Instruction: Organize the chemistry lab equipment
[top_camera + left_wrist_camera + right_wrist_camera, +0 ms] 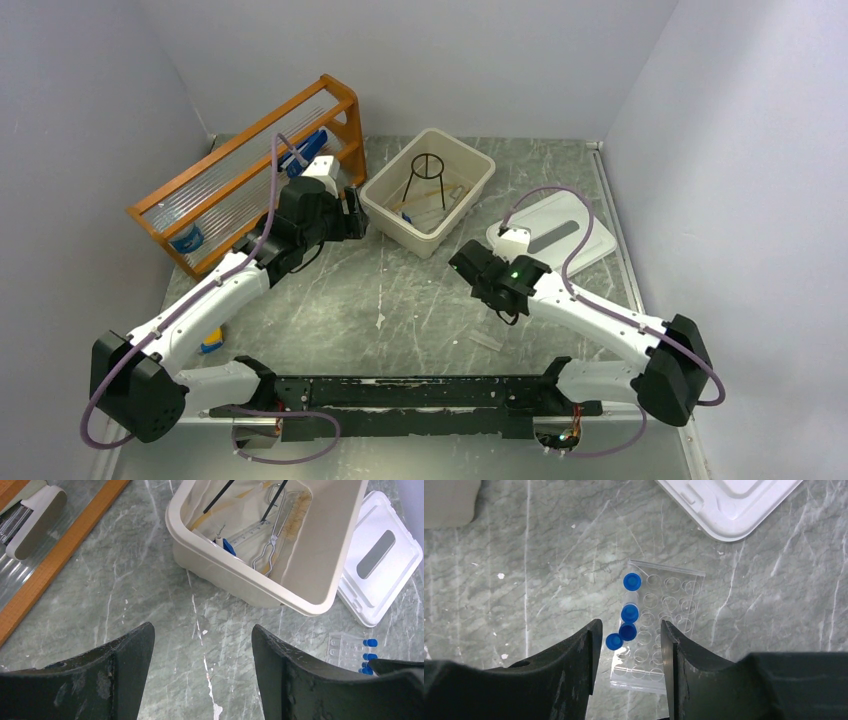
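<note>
A clear plastic tube rack with several blue-capped tubes stands on the table. My right gripper (pixel 630 630) is open just above it, its fingers either side of the rack's near end and the tubes. The tube rack also shows in the left wrist view (pixel 350 650). The black wire tripod (pixel 428 165) stands in the beige tub (pixel 400 225), with the metal tongs (pixel 272 545), bristle brush (pixel 295 515) and tan tubing (pixel 220 515). My left gripper (pixel 202 645) is open and empty over bare table, left of the tub.
The tub's white lid (pixel 555 235) lies right of the tub. The orange wooden rack (pixel 250 170) stands at the back left, close behind my left arm. A small yellow and blue item (pixel 212 340) lies by the left arm. A small clear piece (pixel 487 342) lies near the front.
</note>
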You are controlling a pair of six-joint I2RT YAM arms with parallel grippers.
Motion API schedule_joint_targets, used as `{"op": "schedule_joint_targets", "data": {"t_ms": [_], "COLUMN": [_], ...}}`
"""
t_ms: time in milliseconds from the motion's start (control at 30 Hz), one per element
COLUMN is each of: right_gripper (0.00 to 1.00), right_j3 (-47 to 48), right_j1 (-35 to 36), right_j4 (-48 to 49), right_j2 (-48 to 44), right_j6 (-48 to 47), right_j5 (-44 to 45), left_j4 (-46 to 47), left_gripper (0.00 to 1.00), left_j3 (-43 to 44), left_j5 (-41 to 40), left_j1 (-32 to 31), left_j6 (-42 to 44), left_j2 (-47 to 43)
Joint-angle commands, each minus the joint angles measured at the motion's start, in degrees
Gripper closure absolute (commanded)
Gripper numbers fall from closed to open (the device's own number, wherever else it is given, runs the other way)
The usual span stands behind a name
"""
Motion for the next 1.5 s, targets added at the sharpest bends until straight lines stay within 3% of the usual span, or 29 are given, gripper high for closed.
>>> {"op": "schedule_joint_targets", "data": {"t_ms": [0,233,967,1233,1467], "right_gripper": [0.50,0.49,0.61,0.69,0.69], "right_j3": [0.6,0.3,-1.3,-2.2,-2.4], "right_j1": [-1.0,-2.2,-2.2,-2.2,-2.5], "right_j4": [0.3,-0.9,-3.3,1.8,2.7], "right_j2": [1.5,3.3,0.7,-1.0,-1.0], "right_j6": [-1.7,-2.1,-2.8,-7.0,-8.1], "right_j5": [-1.4,-2.8,-6.2,-9.8,-7.7], "left_j4": [1.3,1.4,1.6,1.4,1.4], "left_gripper": [0.25,0.25,0.25,0.25,0.25], "left_j3": [-0.6,-0.7,-1.0,-1.1,-1.1], "left_j5": [1.5,1.7,1.9,1.8,1.8], "left_j1": [0.4,0.5,0.6,0.6,0.6], "left_j6": [-0.4,-0.4,-0.5,-0.5,-0.5], "left_j2": [-0.8,-0.7,-0.7,-1.0,-1.1]}}
